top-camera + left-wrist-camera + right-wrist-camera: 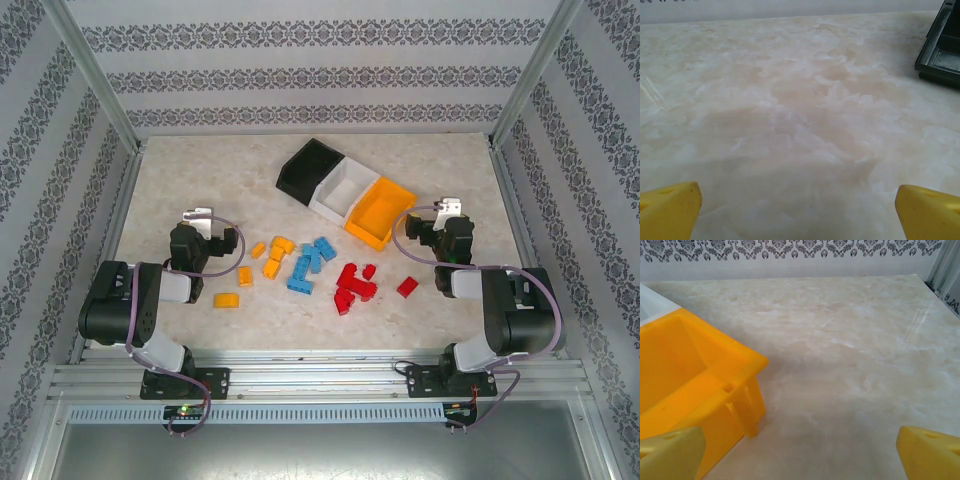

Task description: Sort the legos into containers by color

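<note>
Both the left gripper point(799, 212) and the right gripper point(800, 452) stand wide open, holding nothing. The legos point(308, 265) lie loose mid-bench toward the near edge, grouped yellow, blue and red. The containers point(345, 186) sit in a slanted row nearer the far edge.

A sensible start is a stray: the lone red brick point(407, 287) or the lone yellow brick point(226, 300), straddled from straight above. The orange bin point(735, 405) sits just beside the right gripper, so that arm should lift clear of its wall.
</note>
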Motion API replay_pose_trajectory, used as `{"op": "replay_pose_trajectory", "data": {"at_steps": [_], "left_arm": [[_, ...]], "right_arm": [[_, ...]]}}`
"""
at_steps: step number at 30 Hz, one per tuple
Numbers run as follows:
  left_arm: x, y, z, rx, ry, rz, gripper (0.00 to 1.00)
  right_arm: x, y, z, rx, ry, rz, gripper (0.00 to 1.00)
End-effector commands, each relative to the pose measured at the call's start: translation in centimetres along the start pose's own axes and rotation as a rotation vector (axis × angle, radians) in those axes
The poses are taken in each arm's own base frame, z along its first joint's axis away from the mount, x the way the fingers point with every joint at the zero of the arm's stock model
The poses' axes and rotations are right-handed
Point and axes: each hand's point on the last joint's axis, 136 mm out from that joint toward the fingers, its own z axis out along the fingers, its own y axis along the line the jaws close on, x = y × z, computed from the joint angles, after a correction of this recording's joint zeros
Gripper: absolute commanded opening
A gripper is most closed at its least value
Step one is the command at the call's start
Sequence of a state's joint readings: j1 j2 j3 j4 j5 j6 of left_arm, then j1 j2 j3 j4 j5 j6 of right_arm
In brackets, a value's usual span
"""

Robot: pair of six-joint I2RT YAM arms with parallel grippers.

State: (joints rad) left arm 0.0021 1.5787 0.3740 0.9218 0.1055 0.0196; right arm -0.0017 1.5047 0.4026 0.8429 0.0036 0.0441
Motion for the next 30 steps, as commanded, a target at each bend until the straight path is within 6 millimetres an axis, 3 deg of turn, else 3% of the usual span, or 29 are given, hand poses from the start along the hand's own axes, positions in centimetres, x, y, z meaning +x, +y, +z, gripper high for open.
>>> {"op": "replay_pose_trajectory", "data": {"at_steps": [1, 4, 9, 30], "left_arm": [[-0.7, 0.0, -0.1, 0.013, -0.035, 0.013, 1.00], [-0.7, 0.1, -0.1, 0.003, -0.036, 0.008, 1.00], [-0.7, 2.3, 0.0, -0.125, -0.025, -0.042, 1.00], [-1.0, 2.7, -0.3, -0.144, -0.036, -0.048, 1.00]], "right_arm": [[-0.2, 0.3, -0.1, -0.001, -0.019, -0.023, 0.98], [-0.2, 0.3, -0.1, -0.001, -0.019, -0.023, 0.98], [-0.2, 0.3, -0.1, -0.001, -0.018, -0.022, 0.98], [-0.6, -0.1, -0.1, 0.005, -0.006, -0.003, 0.98]]}}
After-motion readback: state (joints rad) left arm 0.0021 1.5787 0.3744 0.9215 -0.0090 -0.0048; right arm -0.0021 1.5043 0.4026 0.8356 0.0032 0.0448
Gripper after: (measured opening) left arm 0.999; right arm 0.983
